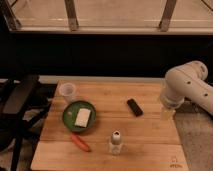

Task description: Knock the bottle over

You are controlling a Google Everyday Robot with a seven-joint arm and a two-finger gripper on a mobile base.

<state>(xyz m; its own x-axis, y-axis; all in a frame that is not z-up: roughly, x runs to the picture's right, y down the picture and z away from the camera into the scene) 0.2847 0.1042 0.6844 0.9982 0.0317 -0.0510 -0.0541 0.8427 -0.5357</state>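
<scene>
Bottle (116,142): upright, close to front edge of worktop (150,137), roughly midway along that edge. Clear body, whitish cap with dark spot.

Gripper (167,113): over right edge of worktop, about mid-depth, hanging from white arm (187,82). Spread or pressed together: cannot tell. Well apart from bottle.

Risks, judged from layout:
- Contact too low on bottle: likely a slide toward front edge rather than a topple; possible drop off worktop. Safer high on the body, near cap.
- Dark flat object (134,107) lying between centre and right edge, near any approach swung in from the back; liable to be dragged by a low sweep.
- Carrot (80,142) near front edge, left of bottle; liable to be struck or rolled by a leftward fall.
- Translucent cup (67,91) at back-left corner: wrong-target hazard, similar height.
- Green plate (67,114) with pale block (82,117), left of centre: at risk only from heavy overshoot.

Writing: small dark mark (175,163) by front-right corner, not legible. No readable label on bottle or elsewhere.
</scene>
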